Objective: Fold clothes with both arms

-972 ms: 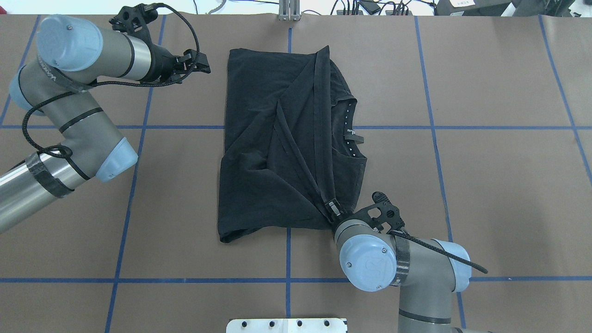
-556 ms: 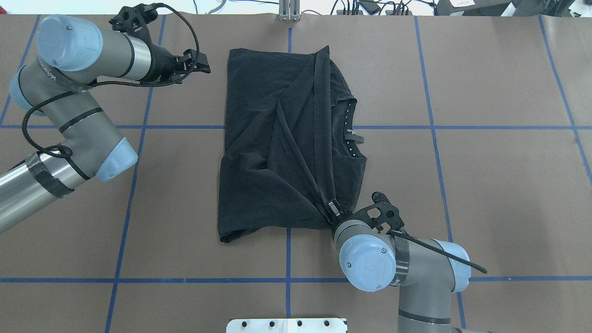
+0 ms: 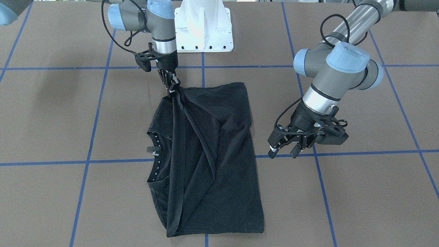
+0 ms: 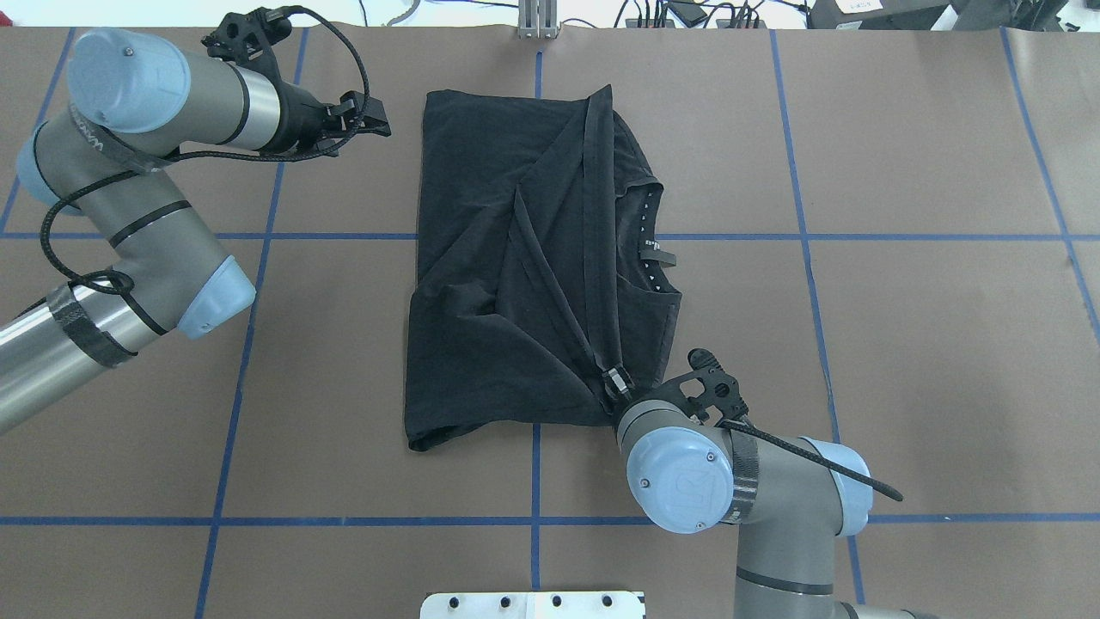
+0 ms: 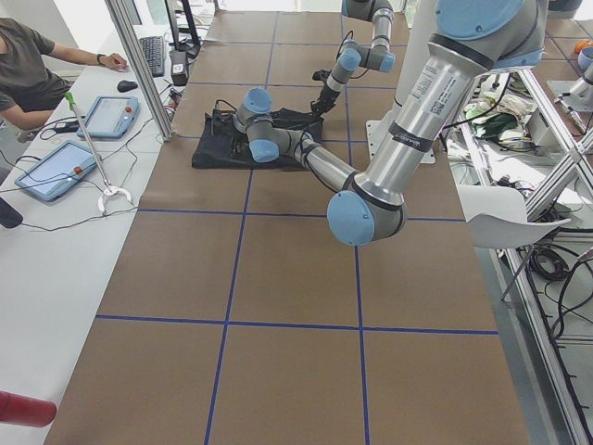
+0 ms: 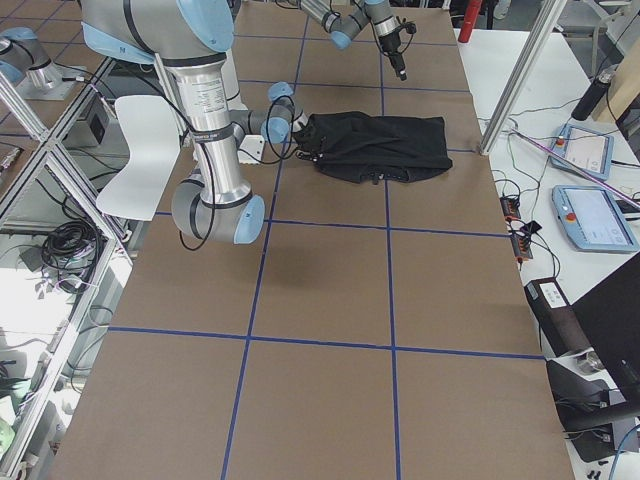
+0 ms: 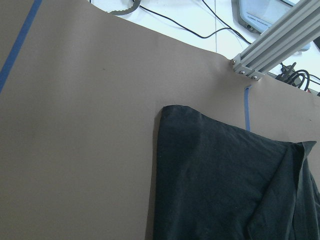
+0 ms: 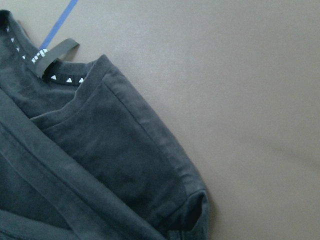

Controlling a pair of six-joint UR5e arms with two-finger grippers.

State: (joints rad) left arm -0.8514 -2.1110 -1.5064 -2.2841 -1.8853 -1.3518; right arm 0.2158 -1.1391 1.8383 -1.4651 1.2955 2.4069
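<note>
Since a second ago the right arm (image 4: 773, 503) has edged a little toward the table's far side and the robot's left, closing its jaws on the cloth, while the left arm (image 4: 215, 99) has stayed where it was. The black T-shirt (image 4: 507, 284) lies in the middle of the table (image 4: 928, 344), over a crossing of the blue tape lines (image 4: 859, 236). It is partly folded. Its collar (image 4: 653, 249), edged inside with small white marks, faces the robot's right, and a hem band (image 4: 593, 223) runs over the top layer from the far edge to the near right corner. That corner is clamped in the right gripper (image 4: 612, 380), whose jaws are closed on the band. Creases fan out from the grip across the cloth, and the front-facing view shows the gripper pointing down at a slant with the fabric gathered to a point at it. The right wrist view shows the collar and a seamed edge of the T-shirt lying flat on the brown surface. The left gripper (image 3: 282, 155) hangs above bare table just off the T-shirt's far left corner, apart from the cloth, with its jaws spread and nothing between them. The left wrist view shows that corner lying flat, with an aluminium post (image 7: 272, 37) at the table's far edge beyond it. A white base plate (image 3: 204, 27) sits at the near edge between the two arms. In the exterior left view a person (image 5: 28, 56) sits beyond the far edge, beside two control tablets (image 5: 56, 171).
</note>
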